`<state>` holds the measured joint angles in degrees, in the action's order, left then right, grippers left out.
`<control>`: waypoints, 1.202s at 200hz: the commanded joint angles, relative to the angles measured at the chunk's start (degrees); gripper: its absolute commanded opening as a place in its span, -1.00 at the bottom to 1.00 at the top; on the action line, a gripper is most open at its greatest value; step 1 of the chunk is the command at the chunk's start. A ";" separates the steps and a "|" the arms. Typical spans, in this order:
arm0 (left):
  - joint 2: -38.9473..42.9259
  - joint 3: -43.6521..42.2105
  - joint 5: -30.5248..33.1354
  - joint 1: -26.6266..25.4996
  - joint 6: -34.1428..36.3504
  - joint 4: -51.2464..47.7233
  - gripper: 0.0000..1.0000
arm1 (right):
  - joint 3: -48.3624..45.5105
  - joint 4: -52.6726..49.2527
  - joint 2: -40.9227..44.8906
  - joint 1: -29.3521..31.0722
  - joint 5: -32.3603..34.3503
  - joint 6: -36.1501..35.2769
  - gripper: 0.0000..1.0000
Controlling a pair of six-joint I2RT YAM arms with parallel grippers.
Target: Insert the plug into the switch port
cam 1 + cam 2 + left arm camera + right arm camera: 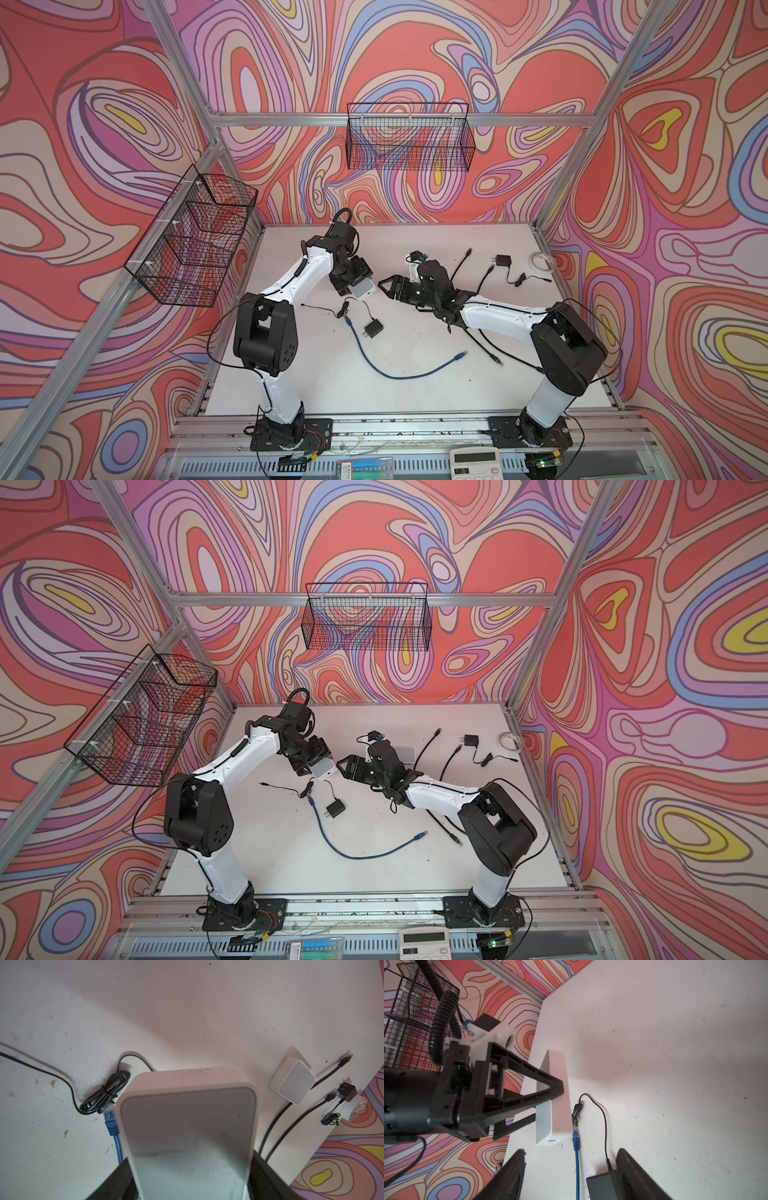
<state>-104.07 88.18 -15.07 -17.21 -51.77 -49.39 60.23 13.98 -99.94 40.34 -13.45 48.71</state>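
switch [363, 289] in left end effector [353, 288] | right end effector [386, 287] wide, empty | blue plug [576, 1139], adapter [373, 329] beneath

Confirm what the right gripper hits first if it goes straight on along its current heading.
Probably the white switch held by the left gripper. The open, empty right gripper points at its near end. Depth is unclear, so it might pass below, toward the blue cable plug on the table.

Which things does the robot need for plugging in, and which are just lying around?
Needed:
- white switch, held by the left gripper
- blue cable
- its plug

Just lying about:
- black adapter
- second white box
- tape roll
- calculator
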 commanded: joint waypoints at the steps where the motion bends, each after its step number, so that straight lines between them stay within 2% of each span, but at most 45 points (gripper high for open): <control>1: 2.30 -0.20 -0.48 -0.02 -1.14 1.43 -0.30 | 1.03 3.10 -2.83 0.42 -0.91 1.50 0.42; 148: 3.87 0.19 -0.97 -0.27 -1.05 1.09 -0.34 | 5.40 7.93 -8.51 1.20 -4.82 3.41 0.40; 207: 4.23 -0.26 -1.78 -0.23 -1.10 1.48 -0.35 | 6.38 13.05 -11.04 1.28 -6.87 5.25 0.28; 240: 4.32 -0.36 -2.32 -0.24 -1.21 1.78 -0.35 | 7.49 13.65 -12.29 1.27 -7.54 5.91 0.12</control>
<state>-101.75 88.07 -16.73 -17.23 -52.31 -48.16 66.19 25.26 -110.52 41.34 -19.75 53.80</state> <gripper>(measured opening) 0.739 0.589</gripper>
